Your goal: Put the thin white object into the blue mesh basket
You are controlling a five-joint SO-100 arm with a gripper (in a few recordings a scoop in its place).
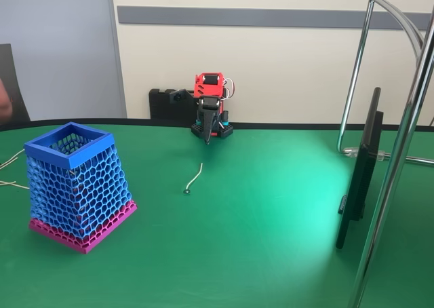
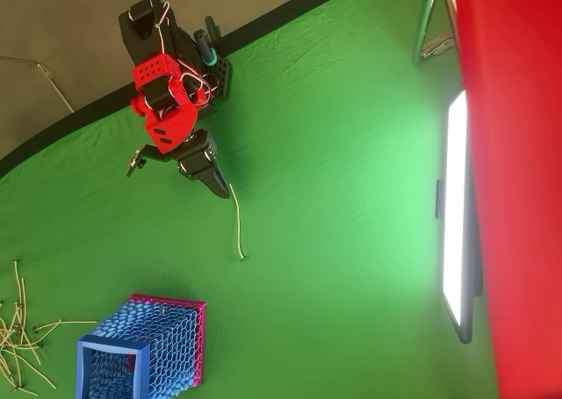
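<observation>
Since the thin white object [image 1: 194,177] is lying flat out in the open middle of the green surface [image 1: 258,240], with nothing touching it, I'd say the pickup hasn't started yet. It's a skinny curved strip with a small darker end pointing toward the camera in the fixed view. In the overhead view [image 2: 237,228] its far end sits just below the tip of my tool [image 2: 216,184], so I'm basically parked right over one end of it.

My tool [image 1: 207,133] hangs nose-down near my base. The fingers look pressed together into a single dark point with nothing between them, though honestly it's small in both views, so take that with some salt.

The blue mesh basket [image 1: 70,147] stands upright, mouth up, off to the left in the fixed view, well apart from the strip. Makes sense as a drop target: wide open top, easy to aim for.

My guess for the hard part: that strip is so thin and flat against the cloth that pinching it will be fiddly. Some pale loose wires [image 2: 18,337] lie beside the basket, not my problem.
</observation>
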